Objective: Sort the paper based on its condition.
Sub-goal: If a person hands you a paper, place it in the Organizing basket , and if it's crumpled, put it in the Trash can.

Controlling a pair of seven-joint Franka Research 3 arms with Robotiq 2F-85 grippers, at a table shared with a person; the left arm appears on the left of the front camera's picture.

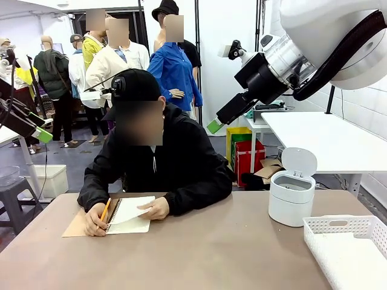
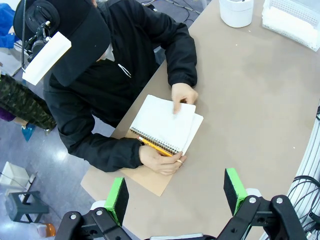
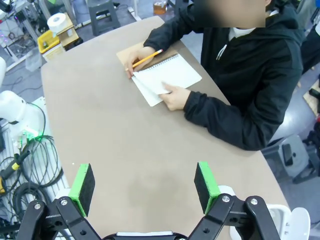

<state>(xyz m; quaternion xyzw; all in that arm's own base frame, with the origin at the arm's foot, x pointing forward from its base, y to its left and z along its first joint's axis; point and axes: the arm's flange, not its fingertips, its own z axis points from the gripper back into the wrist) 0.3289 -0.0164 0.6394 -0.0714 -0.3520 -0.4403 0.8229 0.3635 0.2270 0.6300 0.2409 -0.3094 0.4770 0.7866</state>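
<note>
A person at the far side holds a yellow pencil (image 1: 104,211) over an open spiral notebook (image 1: 130,225) with a brown cover. The person's other hand (image 1: 158,209) lifts a smooth white page, the paper (image 1: 134,209), also seen as the paper (image 2: 162,122) and the paper (image 3: 170,72); I cannot tell whether it is loose. My left gripper (image 2: 176,195) hangs open high above the table's near side, and my left gripper (image 1: 42,134) shows at the left edge. My right gripper (image 3: 144,186) is open and empty above the table, and my right gripper (image 1: 215,125) is raised in front of the person.
A white lidded bin (image 1: 291,196) stands at the right of the table, its lid up. A white slotted basket (image 1: 351,241) sits at the near right corner. Cables (image 3: 30,150) hang beside the table's edge. The brown tabletop (image 1: 199,254) in front of the notebook is bare.
</note>
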